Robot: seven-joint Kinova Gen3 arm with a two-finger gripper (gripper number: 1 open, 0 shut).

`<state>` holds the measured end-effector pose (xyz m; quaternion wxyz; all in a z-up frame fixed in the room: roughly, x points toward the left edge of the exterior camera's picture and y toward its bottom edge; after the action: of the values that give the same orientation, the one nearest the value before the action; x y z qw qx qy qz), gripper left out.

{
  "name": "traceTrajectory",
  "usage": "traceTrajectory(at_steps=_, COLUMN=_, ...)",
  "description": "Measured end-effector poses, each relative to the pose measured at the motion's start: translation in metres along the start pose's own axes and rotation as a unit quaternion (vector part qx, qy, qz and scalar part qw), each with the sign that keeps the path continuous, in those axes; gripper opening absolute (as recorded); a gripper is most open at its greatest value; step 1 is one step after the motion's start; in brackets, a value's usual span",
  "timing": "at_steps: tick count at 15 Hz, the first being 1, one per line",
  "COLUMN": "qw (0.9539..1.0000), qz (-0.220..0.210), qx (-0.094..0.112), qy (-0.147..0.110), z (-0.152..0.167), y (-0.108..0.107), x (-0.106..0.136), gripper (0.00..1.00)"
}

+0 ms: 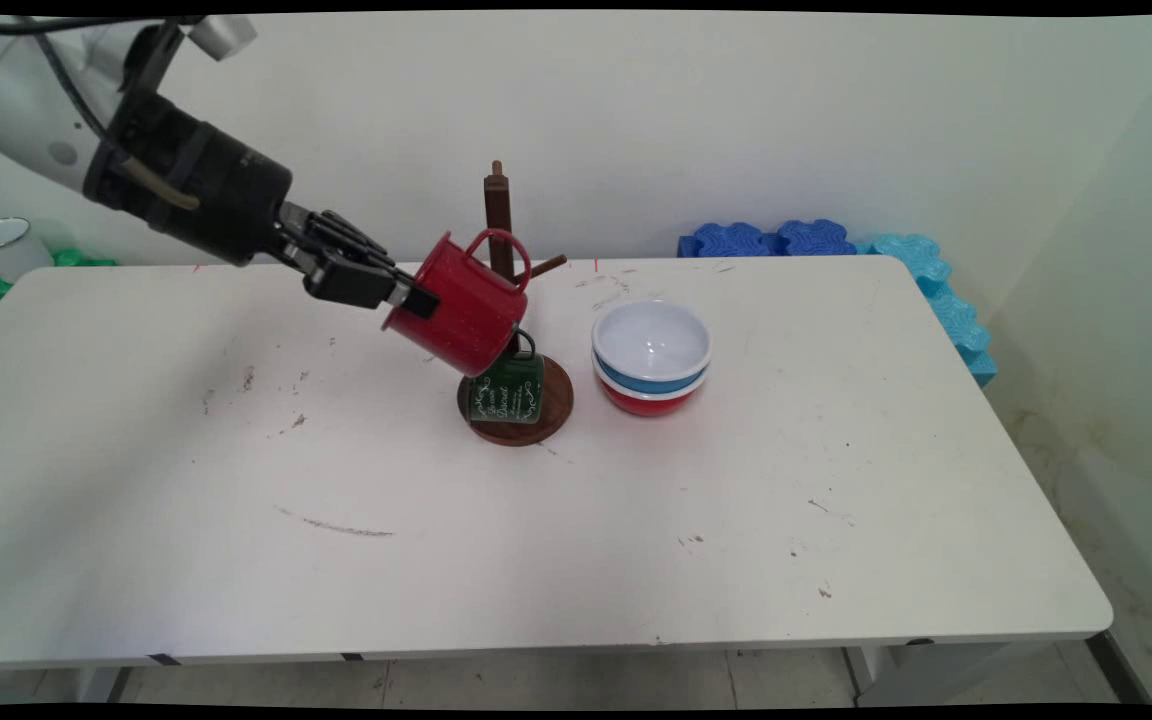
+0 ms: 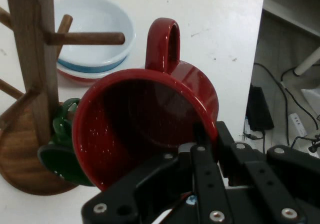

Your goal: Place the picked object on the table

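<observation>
My gripper (image 1: 414,297) is shut on the rim of a red mug (image 1: 458,305), which it holds tilted in the air beside the wooden mug tree (image 1: 501,215). The mug's handle (image 1: 499,252) points up, close to the tree's post and one of its pegs (image 1: 548,264). In the hand view the red mug (image 2: 145,119) opens toward the camera, one finger inside the rim and one outside. A green mug (image 1: 509,389) hangs low on the tree, over its round base (image 1: 551,410). It also shows in the hand view, where the green mug (image 2: 64,154) sits below the post.
Stacked bowls (image 1: 651,357), a white-and-blue one on a red one, stand right of the tree. Blue foam blocks (image 1: 816,240) line the table's far right edge. A white cup (image 1: 6,245) on green foam lies at the far left.
</observation>
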<state>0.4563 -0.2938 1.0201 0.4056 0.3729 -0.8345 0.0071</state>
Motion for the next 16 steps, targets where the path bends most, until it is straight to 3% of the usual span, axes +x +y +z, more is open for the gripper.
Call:
traceTrajectory(at_steps=9, qw=0.9990, qz=0.027, qx=0.015, qy=-0.032, z=-0.017, y=0.011, x=-0.015, gripper=0.00)
traceTrajectory(at_steps=16, qw=0.9949, qz=0.052, qx=0.045, qy=-0.075, z=-0.034, y=0.008, x=-0.035, gripper=0.00)
